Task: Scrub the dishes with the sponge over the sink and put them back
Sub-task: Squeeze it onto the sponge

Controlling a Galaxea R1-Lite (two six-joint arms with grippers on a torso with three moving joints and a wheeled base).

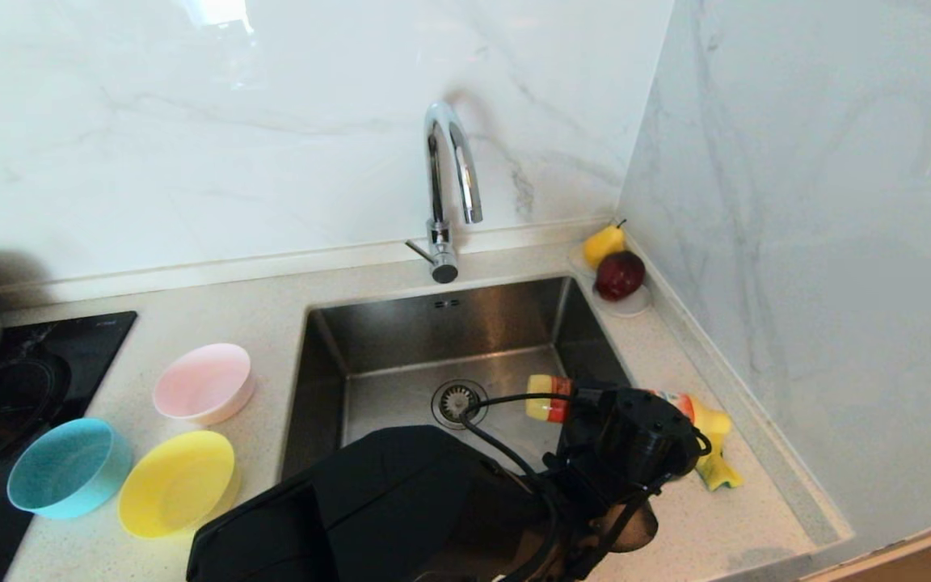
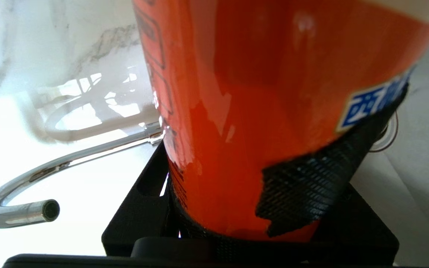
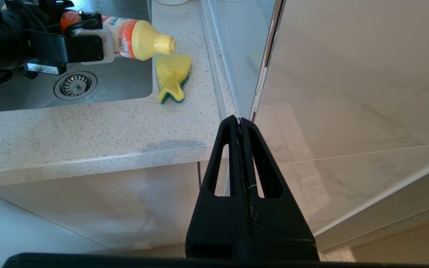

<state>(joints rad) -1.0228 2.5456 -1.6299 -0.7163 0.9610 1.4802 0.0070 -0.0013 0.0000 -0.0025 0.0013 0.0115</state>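
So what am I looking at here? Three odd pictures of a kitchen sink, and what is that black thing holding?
It is a two-armed robot with three cameras. The wide picture comes from its head, looking down at the sink; the others come from each wrist. The left gripper holds an orange and yellow detergent bottle tipped on its side, with its yellow end over the sponge on the counter right of the sink. The left wrist camera sees that bottle close up, with the tap behind. The right gripper, shut and empty, is held up in front of the counter's edge. Left of the sink sit the pink bowl, blue bowl and yellow bowl; a pear and a dark red fruit rest in the corner.
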